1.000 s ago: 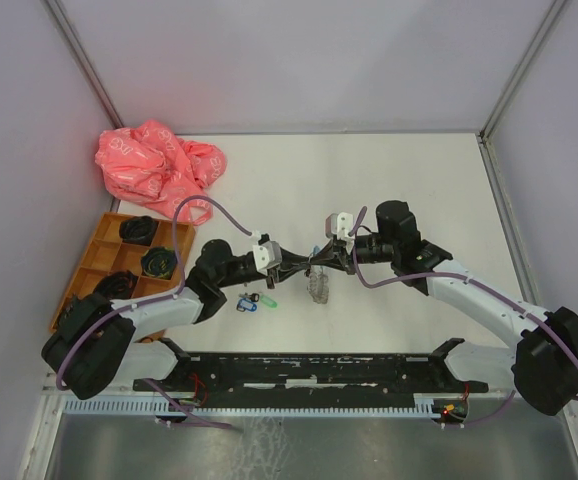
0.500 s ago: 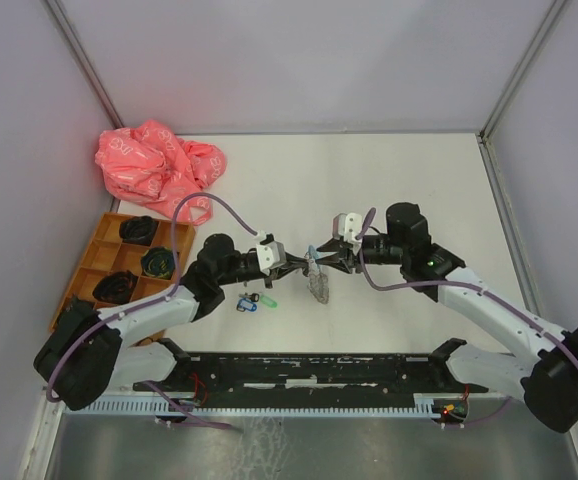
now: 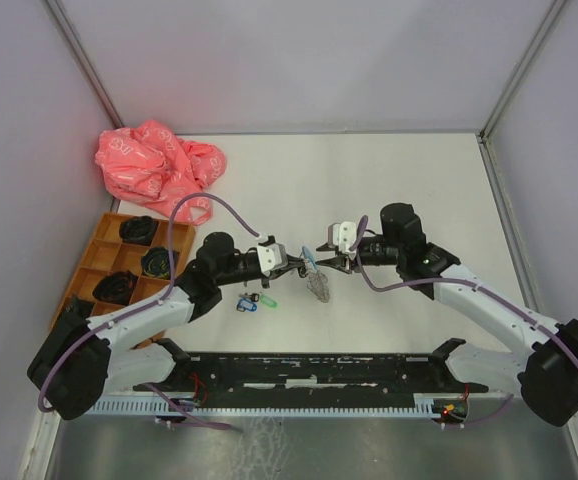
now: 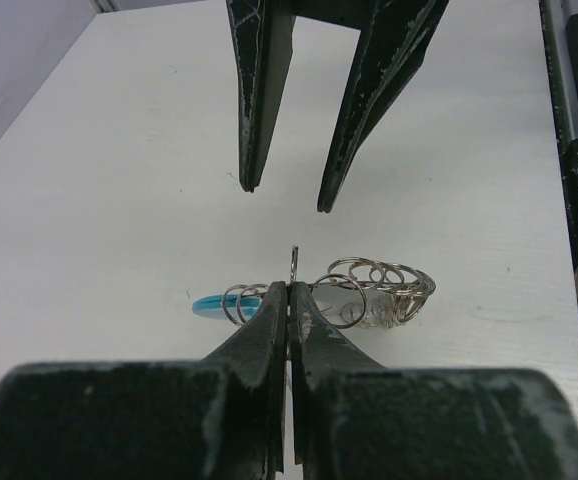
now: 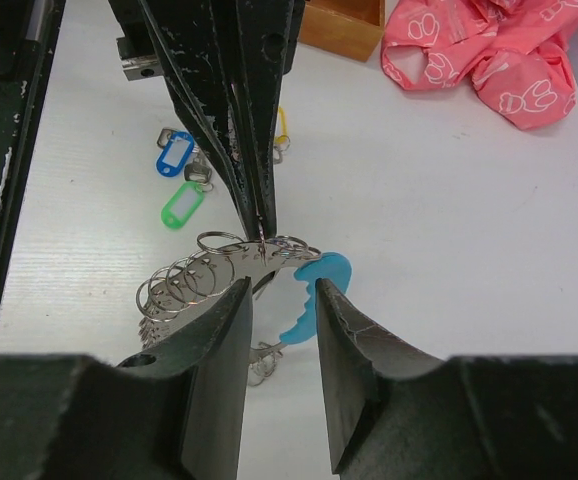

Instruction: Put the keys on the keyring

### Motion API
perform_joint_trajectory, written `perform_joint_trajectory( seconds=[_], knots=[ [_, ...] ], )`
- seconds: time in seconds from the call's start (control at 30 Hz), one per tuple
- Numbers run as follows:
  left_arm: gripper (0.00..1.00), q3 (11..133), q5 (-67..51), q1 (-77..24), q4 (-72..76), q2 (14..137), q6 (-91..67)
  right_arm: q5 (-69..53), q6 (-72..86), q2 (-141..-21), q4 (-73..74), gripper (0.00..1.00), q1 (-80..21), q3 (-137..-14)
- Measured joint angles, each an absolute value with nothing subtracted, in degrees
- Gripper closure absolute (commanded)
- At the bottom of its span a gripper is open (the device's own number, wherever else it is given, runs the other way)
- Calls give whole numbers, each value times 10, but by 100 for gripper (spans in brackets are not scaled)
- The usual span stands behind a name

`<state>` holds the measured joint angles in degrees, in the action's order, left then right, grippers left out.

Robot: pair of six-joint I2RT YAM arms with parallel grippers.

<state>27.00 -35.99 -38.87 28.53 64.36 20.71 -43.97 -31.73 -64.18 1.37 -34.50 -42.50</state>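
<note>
White tabletop (image 3: 399, 190) fills the cell, and near its middle we see the keyring (image 3: 317, 284), a bunch of silver split rings with a light-blue curved piece. We cannot tell whether its lower end touches the surface. Our left gripper (image 3: 302, 264) reaches in level from the left, fingers pinched tight on one ring. Our right gripper (image 3: 322, 262) faces it tip to tip, fingers parted a little, holding nothing. The keys (image 3: 254, 301), tagged blue, green and yellow, lie beside the left arm. We see a wooden tray (image 3: 97, 262) and a pink bag (image 3: 159, 165) at far left.
</note>
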Motion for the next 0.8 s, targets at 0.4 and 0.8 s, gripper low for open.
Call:
perform_joint_trajectory(
  seconds=[0.4,0.8],
  knots=[
    [97,276,-348,-394,261,634,207,-443,-362,-678,14,67,-364,-425],
    [97,278,-347,-396,257,633,207,-445,-374,-695,9,71,-374,-425]
  ],
)
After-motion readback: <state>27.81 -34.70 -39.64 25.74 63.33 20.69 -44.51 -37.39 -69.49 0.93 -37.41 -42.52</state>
